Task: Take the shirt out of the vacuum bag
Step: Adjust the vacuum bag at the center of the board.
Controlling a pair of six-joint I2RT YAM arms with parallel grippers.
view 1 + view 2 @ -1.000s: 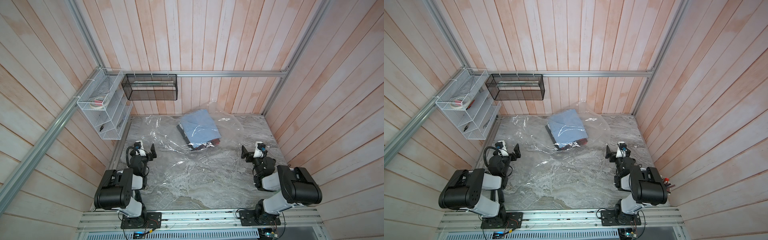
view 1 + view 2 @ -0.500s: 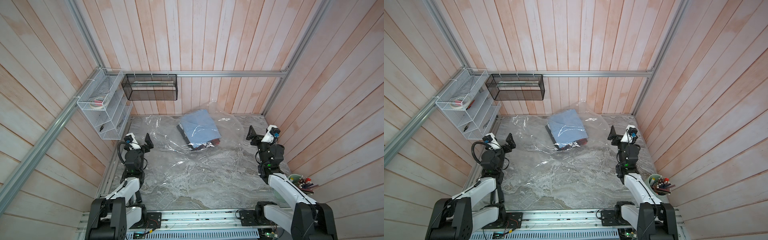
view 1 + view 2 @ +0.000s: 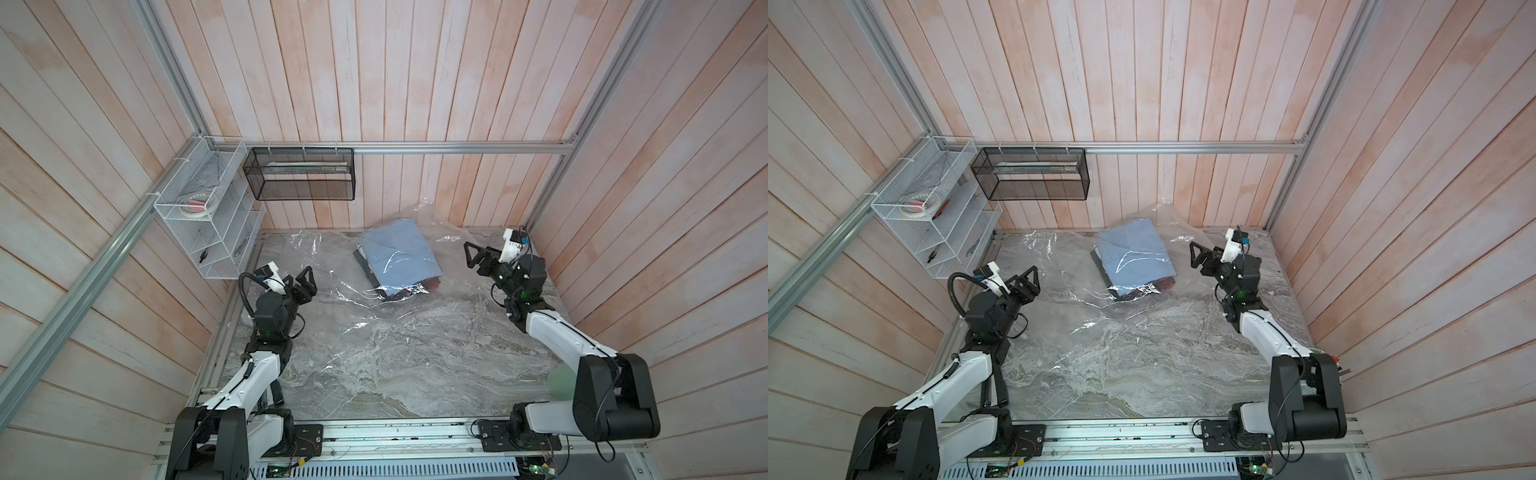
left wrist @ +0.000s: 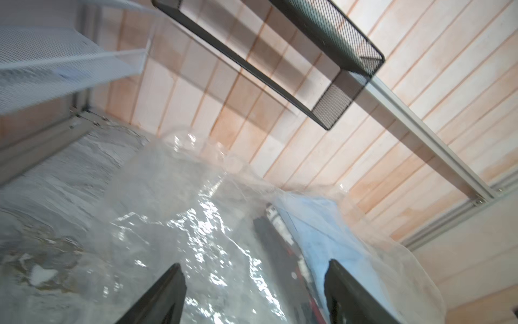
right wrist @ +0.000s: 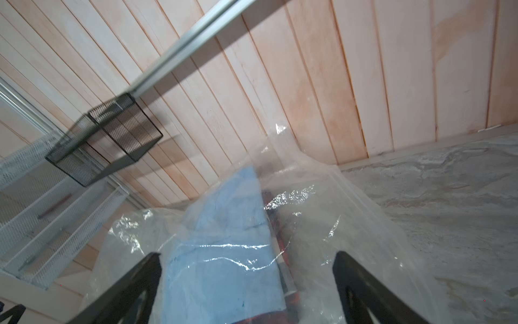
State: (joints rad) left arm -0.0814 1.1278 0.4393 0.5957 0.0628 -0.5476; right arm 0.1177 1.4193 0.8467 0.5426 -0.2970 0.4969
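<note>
The vacuum bag (image 3: 328,270) is crinkly clear plastic spread over the back half of the table; it shows in both top views and both wrist views (image 4: 168,213) (image 5: 322,213). Inside it lies the shirt (image 3: 399,253) (image 3: 1133,249), folded and light blue, on top of dark and red garments. My left gripper (image 3: 302,282) (image 4: 253,263) hovers open over the bag's left part, pointing at the stack, holding nothing. At the stack's right, my right gripper (image 3: 473,257) (image 5: 248,254) is open and aimed at the shirt (image 5: 224,238), not touching it.
A white wire rack (image 3: 208,224) hangs on the left wall near my left arm. A black mesh basket (image 3: 299,174) hangs on the back wall above the table. A green cup (image 3: 559,380) stands behind my right arm. Wooden walls enclose the marble table (image 3: 395,374) on three sides.
Both arms have raised their grippers at the sides of the stack. The bag and the shirt have not moved.
</note>
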